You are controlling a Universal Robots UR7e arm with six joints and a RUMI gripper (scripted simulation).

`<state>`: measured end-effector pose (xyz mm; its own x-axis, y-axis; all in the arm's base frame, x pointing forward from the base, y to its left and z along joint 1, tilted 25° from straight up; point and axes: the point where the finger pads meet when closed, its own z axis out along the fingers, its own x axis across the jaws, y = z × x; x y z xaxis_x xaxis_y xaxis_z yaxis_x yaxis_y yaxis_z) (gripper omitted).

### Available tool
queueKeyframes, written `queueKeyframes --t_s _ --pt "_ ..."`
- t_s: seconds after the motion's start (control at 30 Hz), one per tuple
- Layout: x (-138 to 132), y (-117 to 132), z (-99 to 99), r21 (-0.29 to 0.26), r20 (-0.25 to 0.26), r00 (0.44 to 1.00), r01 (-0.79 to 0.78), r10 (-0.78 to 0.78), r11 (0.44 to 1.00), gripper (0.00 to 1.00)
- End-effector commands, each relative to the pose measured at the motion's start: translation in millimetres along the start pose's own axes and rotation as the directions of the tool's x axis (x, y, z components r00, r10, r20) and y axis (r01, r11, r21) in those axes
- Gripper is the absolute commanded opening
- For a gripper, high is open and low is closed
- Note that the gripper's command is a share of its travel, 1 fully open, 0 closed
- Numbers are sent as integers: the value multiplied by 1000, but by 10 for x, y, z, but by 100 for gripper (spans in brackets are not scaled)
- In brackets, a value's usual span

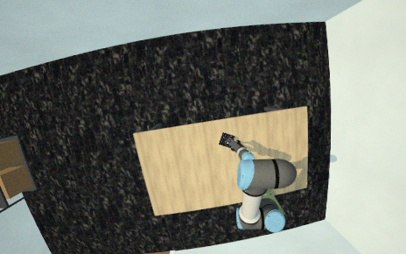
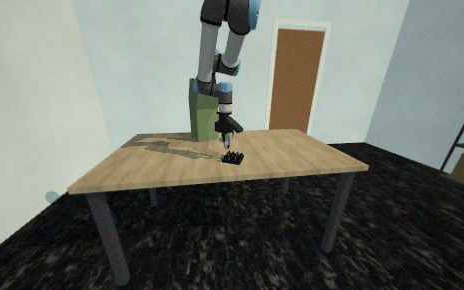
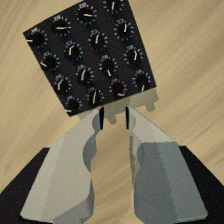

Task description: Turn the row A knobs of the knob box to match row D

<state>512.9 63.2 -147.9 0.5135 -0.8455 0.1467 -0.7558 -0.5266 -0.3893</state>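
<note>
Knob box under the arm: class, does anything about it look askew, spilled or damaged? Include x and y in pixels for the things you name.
Nothing looks spilled or damaged. The knob box [image 1: 225,137] [image 2: 231,159] [image 3: 95,52] sits flat on the table [image 1: 184,175] [image 2: 285,155] [image 3: 190,65]. It stands slanted to the pincer [image 3: 115,117] in the wrist view, and its knobs point different ways, which is hardly odd for a box of dials.

Knob box's [image 3: 102,46] far edge cut off, labels too blurred 2 read.

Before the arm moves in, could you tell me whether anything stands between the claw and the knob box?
Nothing visible stands between the claw and the knob box; only shadow falls beside the box.
</note>
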Motion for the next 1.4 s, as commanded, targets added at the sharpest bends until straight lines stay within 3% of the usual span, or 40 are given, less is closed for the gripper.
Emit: queueKeyframes --t_s 0.0,0.23,0.47,0.53,1.03,1.37 --pt "-16 -1 -16 2 2 996 85 -85 996 11" --pt "-71 15 -53 3 1 947 322 -322 947 11" --pt "-119 38 -86 3 0 851 525 -525 851 11" --pt "-119 38 -86 3 0 851 525 -525 851 11" --pt "-207 110 -159 3 -1 510 860 -860 510 11" --pt "-220 127 -172 2 -1 430 903 -903 430 11"
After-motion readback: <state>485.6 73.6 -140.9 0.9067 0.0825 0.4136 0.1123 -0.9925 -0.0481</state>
